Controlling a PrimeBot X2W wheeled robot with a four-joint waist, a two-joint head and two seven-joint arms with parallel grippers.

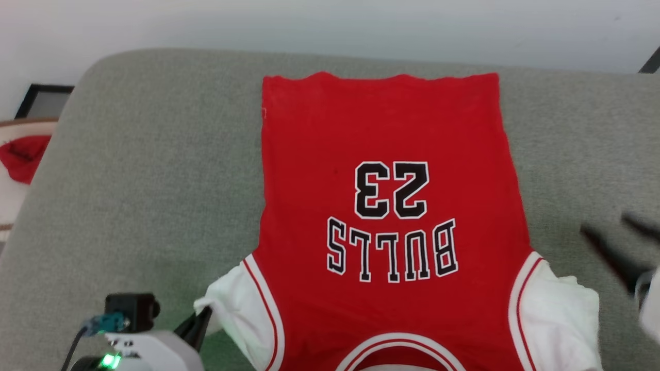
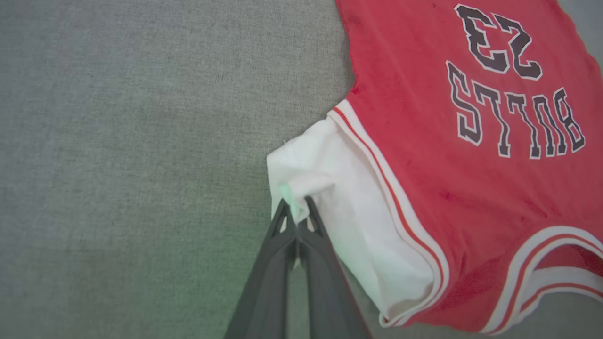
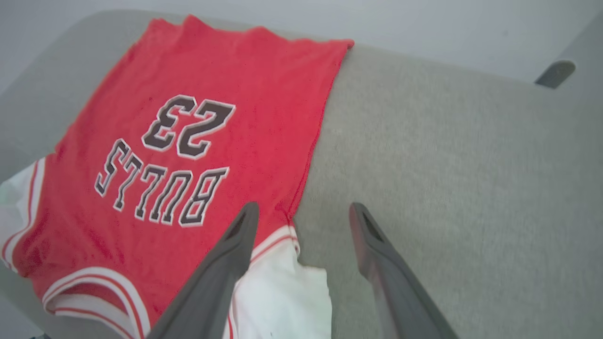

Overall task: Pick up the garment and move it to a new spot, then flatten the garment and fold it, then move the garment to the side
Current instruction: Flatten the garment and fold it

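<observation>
Pinches, with the left gripper [image 2: 296, 208], the outer edge of the white sleeve [image 2: 330, 183] on the robot's left side; fingers pressed together, with a small fold of white cloth caught between the tips. Holds that corner bunched, while the rest of the sleeve lies flat beside the striped seam.

Holds the right gripper [image 3: 304, 212] wide, with bare grey fabric visible between the two dark fingers [image 3: 242, 235]. Grips nothing there. Hangs over the seam of the other white sleeve [image 3: 282, 292], one finger above the shirt and the other above the bare cushion; not touching the cloth but well above it. Appears in the head view only as a dark blur near the right edge.

Has the garment [image 1: 392, 134] spread flat in the middle of the grey cushion [image 1: 129, 165], neckline toward the robot, hem toward the far edge, both white sleeves out to the sides. Carries on the red front the number 23 and the word BULLS in black with white outline, upside down from the head view. Shows red-and-white striped trim at the neckline and along both sleeve seams.

Beyond the cushion, at the far left, a small red cloth [image 1: 20, 154] on a pale surface, well apart from the shirt; behind everything, a pale wall [image 1: 330, 26]
</observation>
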